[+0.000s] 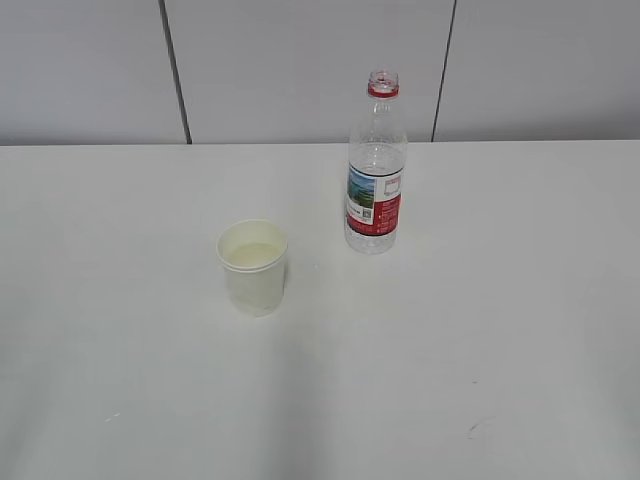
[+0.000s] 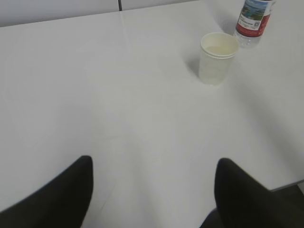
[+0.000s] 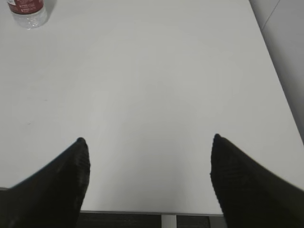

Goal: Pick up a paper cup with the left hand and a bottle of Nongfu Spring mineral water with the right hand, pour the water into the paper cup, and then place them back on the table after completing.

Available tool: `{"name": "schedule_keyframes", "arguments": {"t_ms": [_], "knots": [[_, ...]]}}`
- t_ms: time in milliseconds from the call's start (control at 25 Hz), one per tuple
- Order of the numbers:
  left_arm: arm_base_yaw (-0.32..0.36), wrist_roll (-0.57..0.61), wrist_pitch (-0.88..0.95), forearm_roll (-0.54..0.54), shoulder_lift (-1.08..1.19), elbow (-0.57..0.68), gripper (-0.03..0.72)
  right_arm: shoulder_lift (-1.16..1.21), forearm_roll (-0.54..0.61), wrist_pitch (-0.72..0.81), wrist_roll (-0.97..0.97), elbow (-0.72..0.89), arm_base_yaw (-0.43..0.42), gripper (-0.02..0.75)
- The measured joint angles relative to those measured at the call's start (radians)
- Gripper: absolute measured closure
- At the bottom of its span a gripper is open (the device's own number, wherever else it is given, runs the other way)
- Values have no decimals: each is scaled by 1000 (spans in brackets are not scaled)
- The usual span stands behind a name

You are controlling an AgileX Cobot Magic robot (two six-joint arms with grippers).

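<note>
White paper cup (image 1: 253, 267) stands upright on the bench (image 1: 480, 350), left of centre in the exterior view; pale liquid visible inside, well below the rim. In the left wrist view the cup (image 2: 217, 58) sits far ahead and to the right, with the base of the bottle (image 2: 251, 23) just behind it.

Clear plastic bottle (image 1: 375, 165) stands upright behind and to the right of the cup, near it but apart. No cap on the neck; red ring below the opening; red, white and green label around the lower body. Water level inside cannot be read. In the right wrist view only the bottle's base (image 3: 28, 12) shows, at the top left corner.

Left hand (image 2: 152, 190): both dark fingers spread wide, nothing between them, well above bare bench well short of the cup.

Right hand (image 3: 147, 175): fingers likewise spread wide and empty, near the front edge of the bench, well apart from the bottle.

Neither arm appears in the exterior view. Grey panelled wall (image 1: 300, 60) behind the bench.
</note>
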Motion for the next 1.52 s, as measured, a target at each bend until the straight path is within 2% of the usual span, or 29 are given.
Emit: {"name": "schedule_keyframes", "arguments": {"t_ms": [520,800,1520], "knots": [[0,0,0,0,0,1,198,0,-9,-6,0,2,6,150],[0,0,-1,1,4,1,199,0,-16,-8,0,4,52,151],[15,0,-1,1,-3,1,202,0,-30,-12,2,4,53,150]]}}
